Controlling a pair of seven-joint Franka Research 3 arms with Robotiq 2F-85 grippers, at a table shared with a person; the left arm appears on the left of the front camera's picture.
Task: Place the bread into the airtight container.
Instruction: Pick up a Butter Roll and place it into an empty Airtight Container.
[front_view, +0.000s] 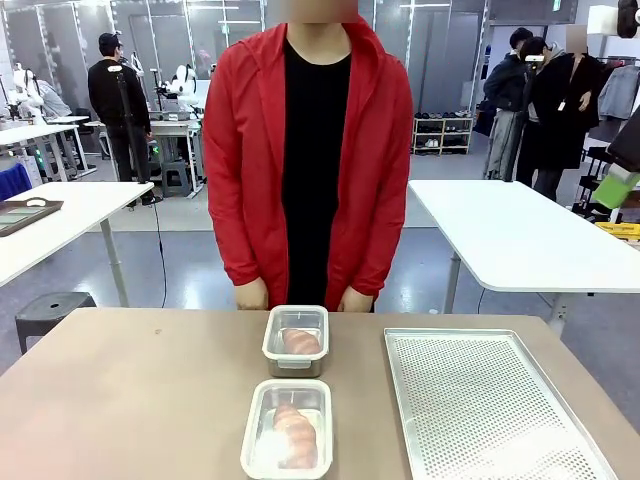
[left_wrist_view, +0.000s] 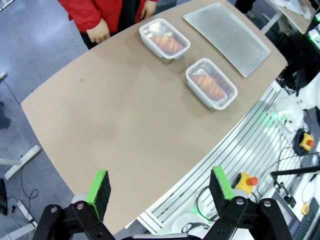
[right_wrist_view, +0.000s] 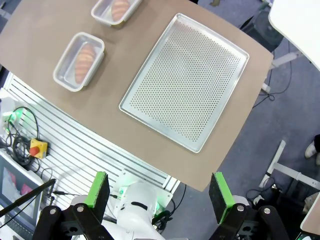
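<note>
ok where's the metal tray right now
In the front view the tray lies on the table's right side, empty, just right of the two containers of bread.

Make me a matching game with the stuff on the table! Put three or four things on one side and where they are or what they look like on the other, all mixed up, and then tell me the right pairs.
Things:
1. near container
2. far container
3. perforated tray
4. left gripper

Descriptions:
A. silver, nothing on it, toward the robot's right
B. holds a bread, just in front of the person's hands
C. open, green pads apart, high above the table
D. holds a bread, closest to the robot's edge

Pairs: 1-D, 2-B, 3-A, 4-C
</note>
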